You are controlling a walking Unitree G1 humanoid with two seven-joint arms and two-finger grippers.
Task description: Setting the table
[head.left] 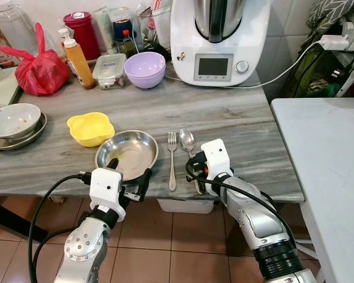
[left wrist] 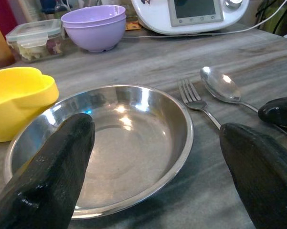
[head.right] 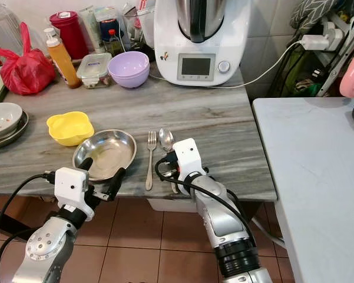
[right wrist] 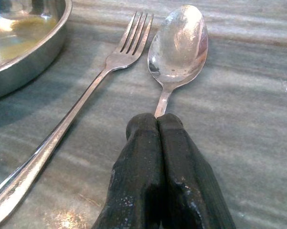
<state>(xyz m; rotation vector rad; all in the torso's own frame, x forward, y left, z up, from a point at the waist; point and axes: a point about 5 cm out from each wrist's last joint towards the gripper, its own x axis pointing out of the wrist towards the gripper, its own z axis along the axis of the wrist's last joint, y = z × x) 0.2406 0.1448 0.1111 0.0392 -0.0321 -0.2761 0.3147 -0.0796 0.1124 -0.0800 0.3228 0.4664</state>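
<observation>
Spoon clamped by the right gripper beside fork and steel plate on the bench.

At the lower middle of the head views, the right gripper (right wrist: 157, 125) is seen pressed together on the handle of the spoon (right wrist: 179, 43), which lies flat on the grey bench (head.left: 235, 124) just right of the fork (head.left: 172, 159). At lower left, the left gripper (head.left: 128, 177) is held wide apart at the near rim of the steel plate (head.left: 128, 153), one finger over the dish, the other outside it. Further up, a yellow bowl (head.left: 91, 128) is set just beside the plate; a purple bowl (head.left: 144, 69) and a white kitchen machine (head.left: 215, 41) are placed at the top.
</observation>
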